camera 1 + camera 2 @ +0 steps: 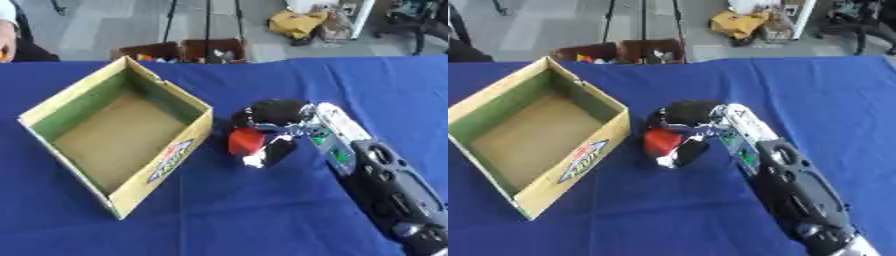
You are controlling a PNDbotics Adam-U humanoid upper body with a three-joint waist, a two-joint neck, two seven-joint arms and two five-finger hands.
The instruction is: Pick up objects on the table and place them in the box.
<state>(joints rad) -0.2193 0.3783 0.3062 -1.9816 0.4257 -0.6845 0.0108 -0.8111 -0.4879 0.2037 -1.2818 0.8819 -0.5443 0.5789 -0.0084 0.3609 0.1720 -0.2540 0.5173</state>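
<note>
R hand [273, 131]: I see fingers curled round a red object [246, 140], gripping it just above the blue cloth [262, 210].
Red object: in R hand, just right of the box [118, 131], not inside.
Box: open, cardboard, on cloth at left.

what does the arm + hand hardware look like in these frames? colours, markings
Only the right arm shows: a chunky black forearm shell with round recesses, then a silver-white wrist section with small green patches. The right hand is glossy black with silvery metal parts at the fingers. No cables or readable markings visible. No left arm in view.
</note>
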